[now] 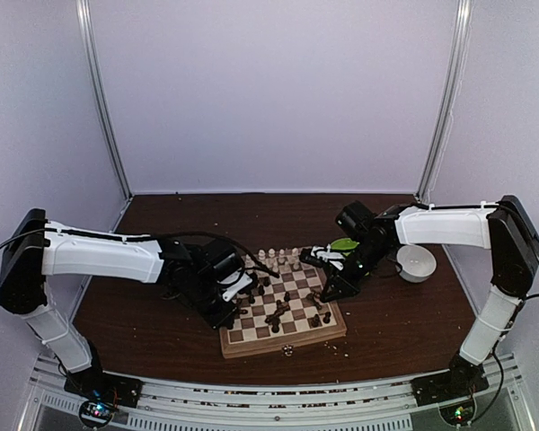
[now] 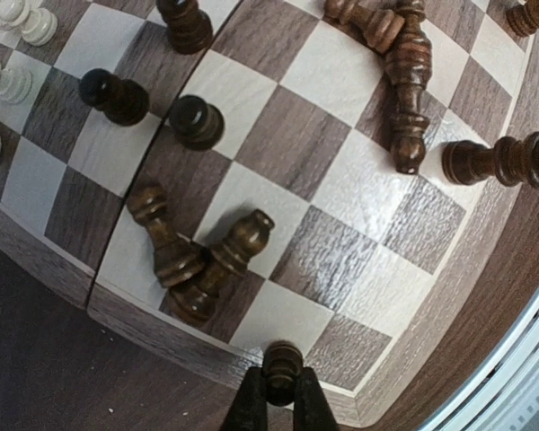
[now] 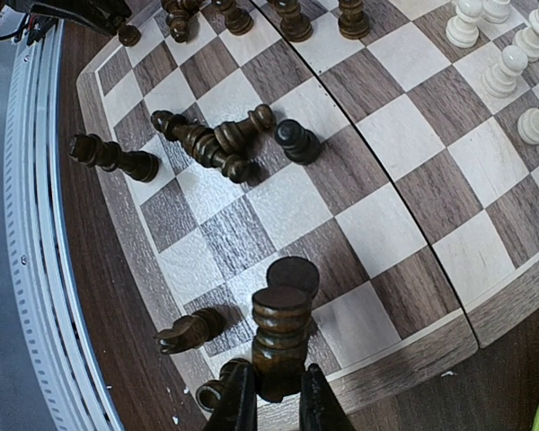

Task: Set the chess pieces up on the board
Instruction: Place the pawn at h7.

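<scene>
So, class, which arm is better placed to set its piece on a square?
Likely right: the right gripper holds its dark piece over corner squares of the board; the left gripper holds its small piece at the rim.

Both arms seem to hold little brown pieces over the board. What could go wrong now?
The left fingers pinch a small dark piece at the rim of the board; released there, it might tumble onto the table. The right fingers hold a ridged dark piece close to a fallen piece; lowering it could bump that one.
</scene>
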